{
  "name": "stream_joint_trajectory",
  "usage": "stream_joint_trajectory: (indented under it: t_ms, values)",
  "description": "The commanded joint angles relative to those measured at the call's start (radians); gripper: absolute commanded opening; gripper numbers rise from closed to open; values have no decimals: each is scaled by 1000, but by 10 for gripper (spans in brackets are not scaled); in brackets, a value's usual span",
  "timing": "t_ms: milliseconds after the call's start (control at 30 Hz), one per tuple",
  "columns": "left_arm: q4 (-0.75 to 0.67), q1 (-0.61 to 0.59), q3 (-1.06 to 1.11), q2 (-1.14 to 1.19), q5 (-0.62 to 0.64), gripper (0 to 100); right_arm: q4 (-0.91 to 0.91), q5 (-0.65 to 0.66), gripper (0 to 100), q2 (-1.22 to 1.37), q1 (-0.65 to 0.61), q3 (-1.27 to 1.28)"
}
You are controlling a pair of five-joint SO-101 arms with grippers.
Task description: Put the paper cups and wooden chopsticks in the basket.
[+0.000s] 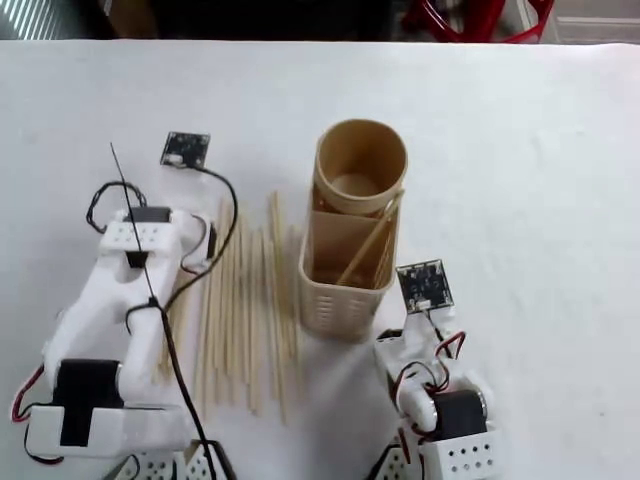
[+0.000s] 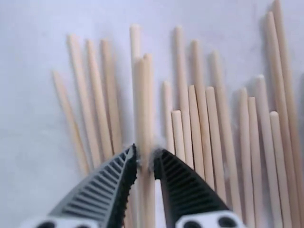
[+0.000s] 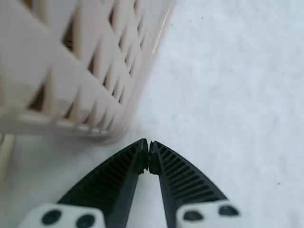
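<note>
Chopsticks lie fanned on the table ahead of the left gripper, whose jaws pinch a pair between their tips. Basket, holding a cup, stands just ahead of the right gripper, closed on nothing.

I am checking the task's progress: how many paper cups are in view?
1. The paper cup stands upright in the far compartment of the basket, as the high view shows it. Others could be nested inside it, which cannot be told.
</note>
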Motion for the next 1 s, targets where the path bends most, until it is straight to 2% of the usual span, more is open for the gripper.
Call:
stream_joint_trajectory:
  t_ms: [0, 967]
  values:
    - [-40, 2, -9, -47, 5, 38, 4, 2, 19, -2, 5, 9]
    - [-97, 16, 48, -45, 3, 38, 4, 2, 19, -2, 7, 9]
